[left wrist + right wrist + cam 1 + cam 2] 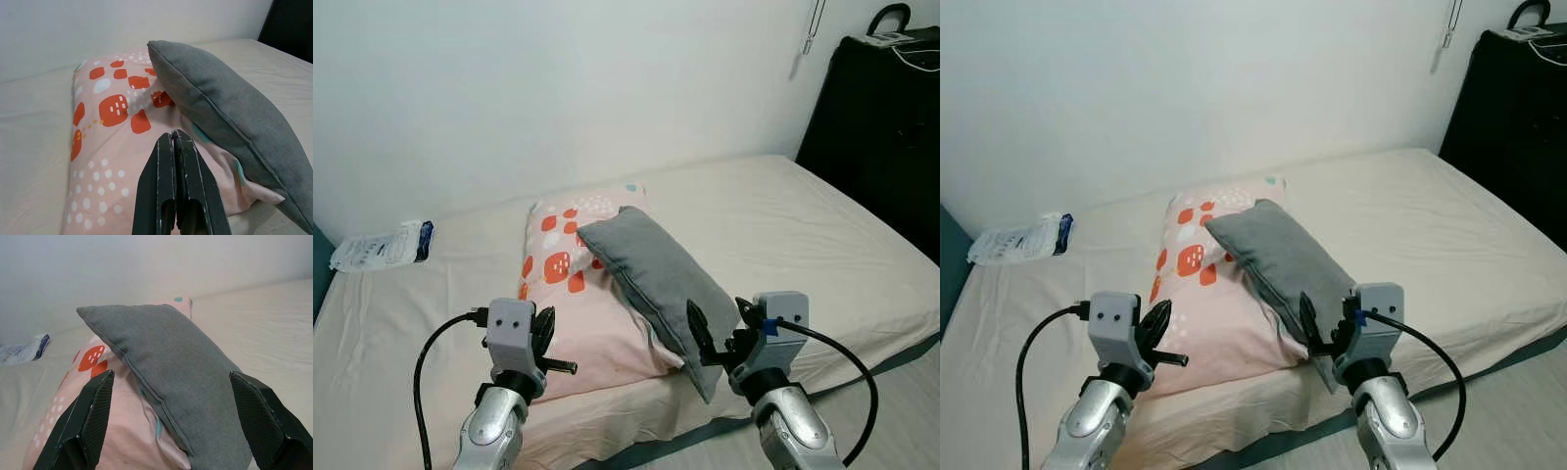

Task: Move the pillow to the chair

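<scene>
**Grey pillow lined up, nothing gripped**

Grey pillow (656,284) leans on the patterned pink pillow (570,294) at the bed's (822,245) near edge. Right gripper (171,431), fingers spread wide, hovers short of its near end at 5 o'clock. Left gripper (177,188), fingers pressed together, holds nothing. Risk: a shallow corner pinch slips, or snags the pink pillow too.
</scene>
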Controlling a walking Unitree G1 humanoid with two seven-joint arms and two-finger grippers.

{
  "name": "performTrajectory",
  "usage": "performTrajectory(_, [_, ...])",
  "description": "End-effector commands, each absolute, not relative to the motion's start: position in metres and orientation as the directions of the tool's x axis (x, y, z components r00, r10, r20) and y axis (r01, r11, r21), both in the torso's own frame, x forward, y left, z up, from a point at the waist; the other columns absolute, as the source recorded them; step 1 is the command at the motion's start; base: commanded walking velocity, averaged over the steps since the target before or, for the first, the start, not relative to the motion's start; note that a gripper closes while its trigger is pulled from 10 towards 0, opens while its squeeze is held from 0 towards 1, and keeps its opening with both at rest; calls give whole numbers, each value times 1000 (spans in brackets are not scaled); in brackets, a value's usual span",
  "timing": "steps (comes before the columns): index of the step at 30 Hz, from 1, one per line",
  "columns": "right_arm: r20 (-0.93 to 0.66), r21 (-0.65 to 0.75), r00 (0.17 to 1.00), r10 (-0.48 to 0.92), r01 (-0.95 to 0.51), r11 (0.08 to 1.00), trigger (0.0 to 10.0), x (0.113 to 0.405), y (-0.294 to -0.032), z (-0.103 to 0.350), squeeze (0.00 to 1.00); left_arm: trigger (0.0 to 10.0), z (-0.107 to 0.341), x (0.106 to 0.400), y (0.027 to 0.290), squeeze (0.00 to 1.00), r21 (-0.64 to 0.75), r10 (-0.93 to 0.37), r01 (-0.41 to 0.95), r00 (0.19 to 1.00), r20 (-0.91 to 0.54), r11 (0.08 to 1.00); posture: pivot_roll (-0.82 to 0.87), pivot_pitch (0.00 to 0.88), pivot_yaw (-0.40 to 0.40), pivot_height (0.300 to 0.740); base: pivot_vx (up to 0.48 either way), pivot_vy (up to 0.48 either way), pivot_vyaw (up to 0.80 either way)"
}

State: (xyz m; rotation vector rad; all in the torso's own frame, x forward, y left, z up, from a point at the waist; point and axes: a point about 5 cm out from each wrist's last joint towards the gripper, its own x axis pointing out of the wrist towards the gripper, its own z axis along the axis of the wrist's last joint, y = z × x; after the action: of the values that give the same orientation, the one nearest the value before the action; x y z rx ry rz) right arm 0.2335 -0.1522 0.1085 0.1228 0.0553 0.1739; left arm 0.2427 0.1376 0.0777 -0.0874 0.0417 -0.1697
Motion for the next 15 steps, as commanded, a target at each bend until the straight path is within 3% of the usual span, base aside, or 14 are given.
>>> performTrajectory(1, [-40,129,985,166,-160,979,10000,232,-154,109,0,0,73,239,140,0,-86,-161,155,985,-61,984,46,0,13,740,0,0,0])
performTrajectory(6, [-45,121,985,166,-160,980,10000,231,-154,109,0,0,73,239,140,0,-86,-159,154,985,-65,984,45,0,15,740,0,0,0])
performTrajectory(8, [-66,47,986,156,-153,987,10000,232,-154,107,0,0,72,239,140,0,-83,-157,151,985,-72,985,44,0,18,740,0,0,0])
performTrajectory(9, [-71,38,984,163,-160,986,10000,232,-153,107,0,2863,70,239,141,0,-80,-149,142,985,-84,987,44,0,18,740,0,0,0])
performTrajectory(11, [-72,37,983,169,-166,985,10000,232,-152,106,0,2863,69,239,142,0,-77,-142,135,985,-93,988,44,0,18,740,0,0,0])
performTrajectory(12, [-74,56,974,212,-209,976,10000,237,-150,107,0,10000,65,245,151,0,-55,-76,70,989,-128,996,51,0,9,740,0,0,0])
performTrajectory(15, [-29,-16,980,197,-198,980,10000,249,-151,114,0,10000,60,252,159,0,-43,-43,36,983,-180,998,52,0,8,740,0,0,0])
